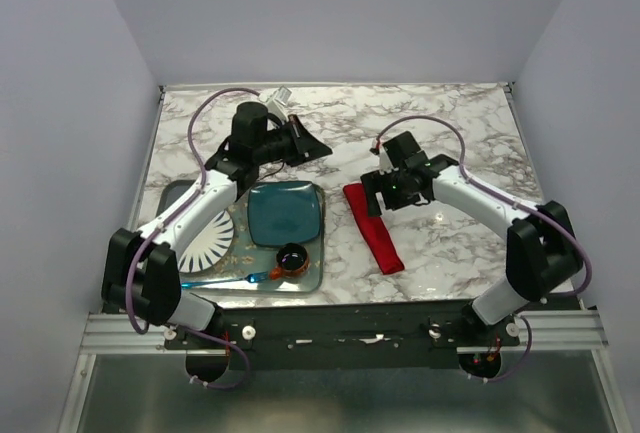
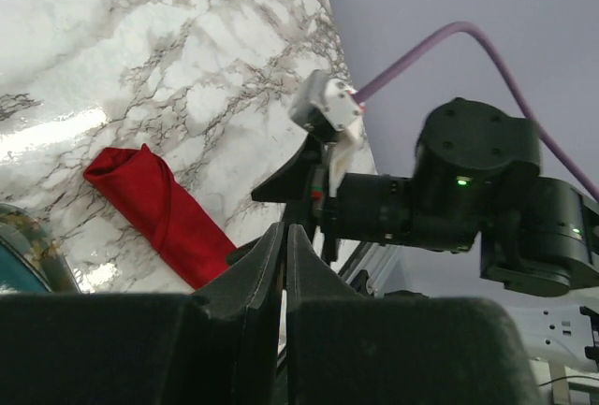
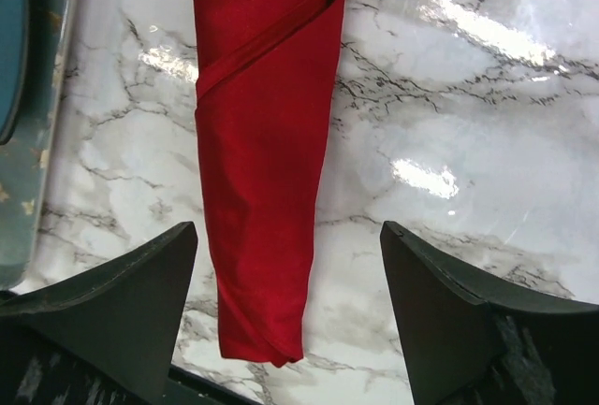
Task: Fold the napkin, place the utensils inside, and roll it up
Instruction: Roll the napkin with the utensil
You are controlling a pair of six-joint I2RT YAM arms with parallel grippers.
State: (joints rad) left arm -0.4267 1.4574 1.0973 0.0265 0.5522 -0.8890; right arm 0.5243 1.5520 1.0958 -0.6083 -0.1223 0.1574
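Napkin [image 1: 373, 228] lies as a narrow red roll on the marble tabletop [image 1: 450, 133], running from the centre of the overhead view down toward lower right, just right of the tray [image 1: 312, 279]. The right wrist view shows it wound on itself, one hemmed edge crossing it diagonally near the top of the frame. No fork shows anywhere; whether it sits inside the roll cannot be told, though no silver piece lies loose on the tabletop or tray, only a blue plastic utensil [image 1: 225, 280] at the tray's lower edge.

The right claw [image 3: 288, 237] is released, its fingers spread wide to either side of the roll's end and clear of the cloth. The left claw [image 2: 285, 246] is clenched on nothing, held up over the upper left part of the tabletop, well apart from the roll.

Judging by this, folding and rolling look done and the roll is set down; more handling of it seems left before drawing the arms away.
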